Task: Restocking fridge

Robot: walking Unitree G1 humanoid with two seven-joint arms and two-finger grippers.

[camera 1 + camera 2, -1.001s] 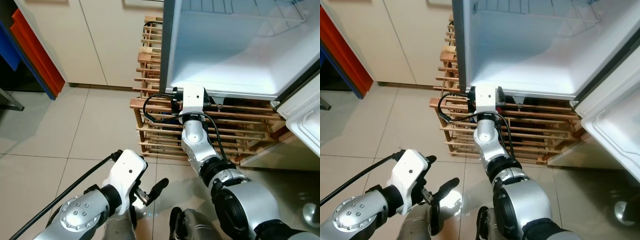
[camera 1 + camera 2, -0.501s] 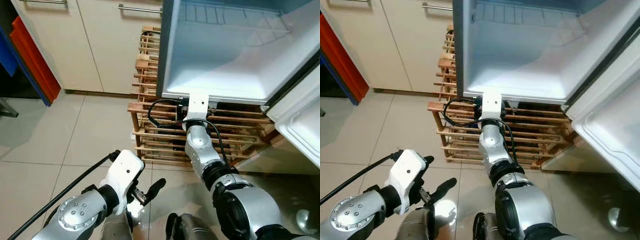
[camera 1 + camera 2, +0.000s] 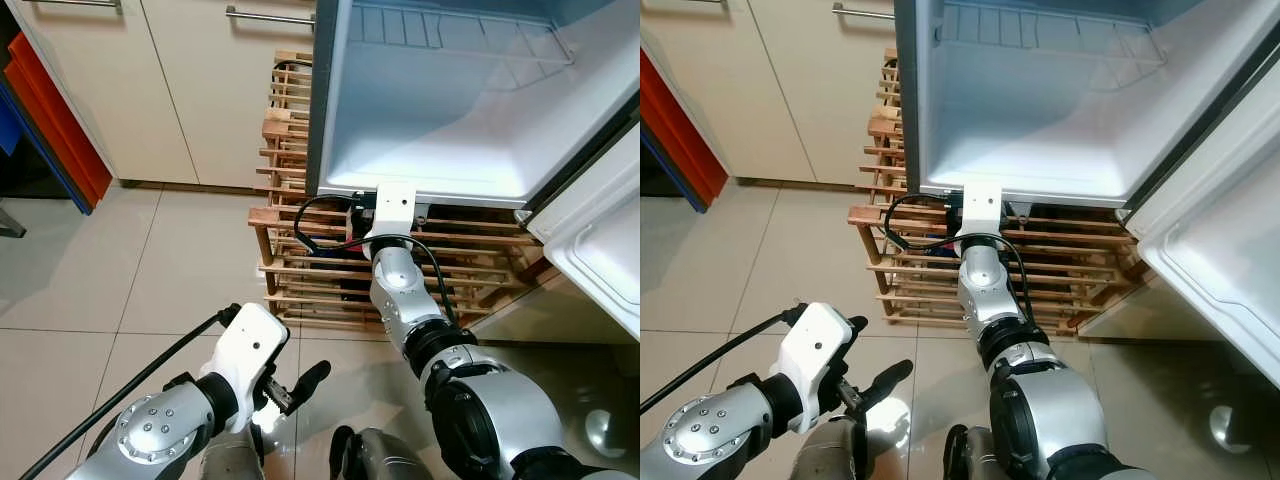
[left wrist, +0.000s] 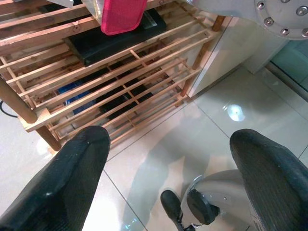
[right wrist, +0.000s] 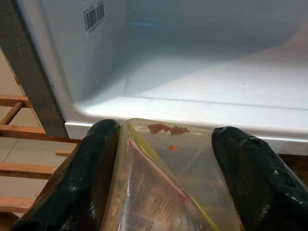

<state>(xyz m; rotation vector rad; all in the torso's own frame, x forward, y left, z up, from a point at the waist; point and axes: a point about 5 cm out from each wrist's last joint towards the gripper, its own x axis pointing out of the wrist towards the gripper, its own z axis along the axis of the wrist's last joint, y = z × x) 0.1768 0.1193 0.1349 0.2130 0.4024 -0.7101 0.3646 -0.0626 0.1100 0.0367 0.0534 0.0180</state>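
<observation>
Left gripper (image 3: 290,392): low over floor tiles, fingers spread, nothing held; idle. Right gripper (image 5: 166,168): clamped on clear food pack (image 5: 159,192), long axis aimed into fridge (image 3: 470,110). Pack is held just outside front lip; bare compartment floor lies directly ahead, slightly above.

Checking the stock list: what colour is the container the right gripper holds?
Clear plastic container with a red-edged label, best in the right wrist view.
</observation>
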